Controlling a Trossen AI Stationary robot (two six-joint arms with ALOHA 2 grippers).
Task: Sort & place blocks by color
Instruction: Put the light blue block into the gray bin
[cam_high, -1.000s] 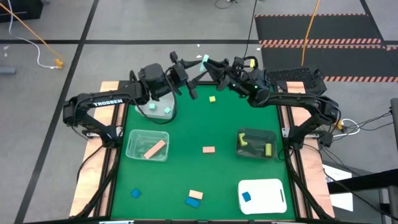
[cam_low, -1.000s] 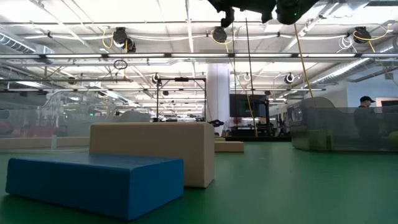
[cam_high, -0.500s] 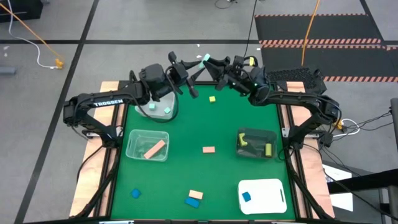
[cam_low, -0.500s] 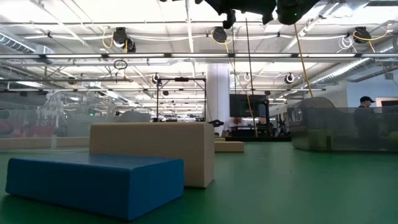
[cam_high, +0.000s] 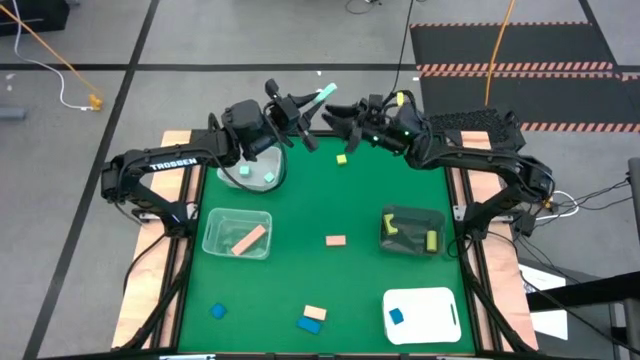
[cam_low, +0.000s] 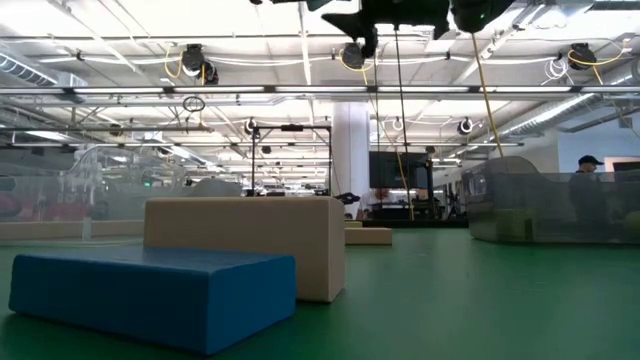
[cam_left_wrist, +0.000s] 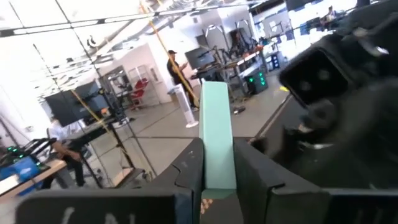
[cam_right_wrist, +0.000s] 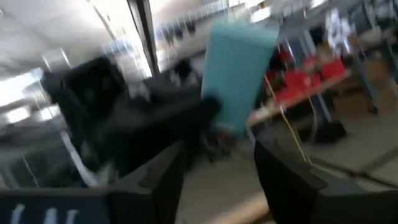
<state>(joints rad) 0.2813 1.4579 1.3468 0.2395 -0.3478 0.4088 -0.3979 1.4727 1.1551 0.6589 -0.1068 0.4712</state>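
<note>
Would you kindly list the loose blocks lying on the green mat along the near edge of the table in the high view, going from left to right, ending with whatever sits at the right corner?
Small blue block → blue bar touching the tan bar just behind it → white tray holding a blue block.

A green felt-covered table (cam_high: 330, 200) with bare wooden side strips carries everything. Near its far left corner stands a rectangular clear plastic bin (cam_high: 262, 176). Along the left edge sits a square clear plastic bin (cam_high: 237, 233); by the right edge, a dark-tinted clear bin (cam_high: 411, 230). A white flat tray (cam_high: 422, 314) fills the near right corner. Directly on the felt lie a small yellow cube (cam_high: 341, 159) near the far edge, a salmon block (cam_high: 335, 240) mid-table, a blue cube (cam_high: 217, 312) near the near left corner, and a tan bar (cam_high: 315, 313) touching a blue bar (cam_high: 309, 325) by the near edge.
</note>
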